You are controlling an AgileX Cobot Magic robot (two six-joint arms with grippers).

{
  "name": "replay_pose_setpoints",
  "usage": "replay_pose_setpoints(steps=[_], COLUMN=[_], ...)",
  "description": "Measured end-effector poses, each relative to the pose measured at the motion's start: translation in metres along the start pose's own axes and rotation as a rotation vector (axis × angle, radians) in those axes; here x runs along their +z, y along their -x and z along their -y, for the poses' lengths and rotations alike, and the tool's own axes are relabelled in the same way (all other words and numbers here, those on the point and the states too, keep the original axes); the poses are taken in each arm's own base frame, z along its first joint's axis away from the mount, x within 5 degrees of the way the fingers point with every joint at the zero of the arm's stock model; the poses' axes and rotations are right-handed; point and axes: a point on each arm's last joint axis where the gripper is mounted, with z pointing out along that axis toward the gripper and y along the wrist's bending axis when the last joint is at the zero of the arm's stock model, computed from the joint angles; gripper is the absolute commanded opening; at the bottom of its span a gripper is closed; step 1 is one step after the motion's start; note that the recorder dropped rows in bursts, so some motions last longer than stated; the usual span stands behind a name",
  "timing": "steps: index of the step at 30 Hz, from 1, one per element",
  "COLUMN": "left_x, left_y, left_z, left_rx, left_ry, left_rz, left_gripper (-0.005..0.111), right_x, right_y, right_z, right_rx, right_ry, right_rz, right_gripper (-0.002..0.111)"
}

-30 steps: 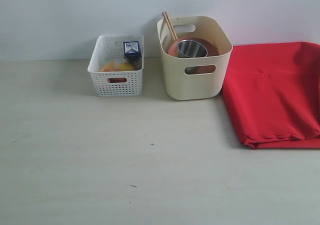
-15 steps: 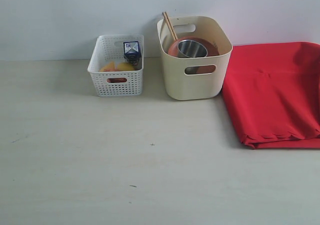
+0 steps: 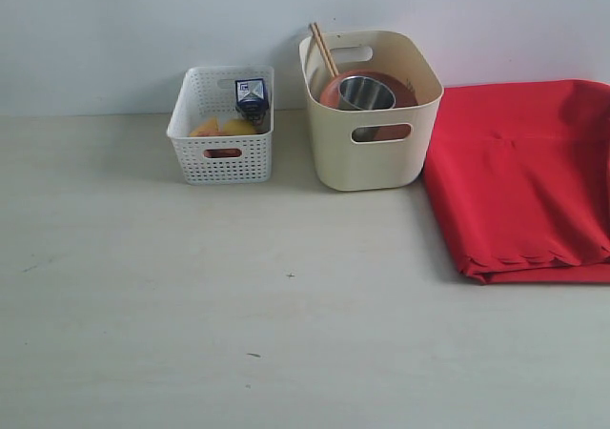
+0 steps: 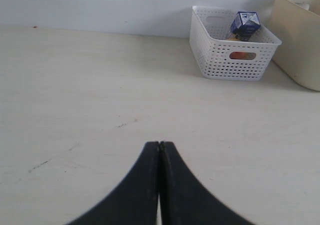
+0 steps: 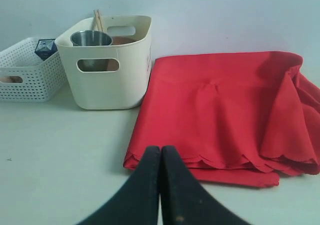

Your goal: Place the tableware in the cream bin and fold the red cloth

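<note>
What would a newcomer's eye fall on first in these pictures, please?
The bright red cloth, lying in layers on the right of the table, stands out first. Beside it stands the cream bin, holding a steel cup and leaning chopsticks. Further left sits a white perforated basket with a blue-white milk carton.

Tabletop (image 3: 191,305): pale cream, matte, faintly grained. Plain white wall (image 3: 143,29) meets it along the 12 o'clock edge. Small dark speck (image 3: 253,355) toward 6 o'clock; faint scuff (image 3: 36,263) at 9 o'clock. Lighting soft and even.
</note>
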Motion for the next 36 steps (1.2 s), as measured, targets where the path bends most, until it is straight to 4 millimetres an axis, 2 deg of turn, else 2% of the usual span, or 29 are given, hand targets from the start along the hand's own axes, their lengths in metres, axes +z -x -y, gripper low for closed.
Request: replay_pose_setpoints(steps=[36], left_x=[0.0000], left_y=[0.0000], left_z=[0.0000], left_rx=[0.000], left_ry=[0.000], left_rz=[0.000], left_gripper=[0.000], right_x=[0.0000], right_y=[0.0005], right_z=[0.0023], right_rx=[0.009], right_ry=[-0.041], right_rz=[0.006], right_gripper=[0.000])
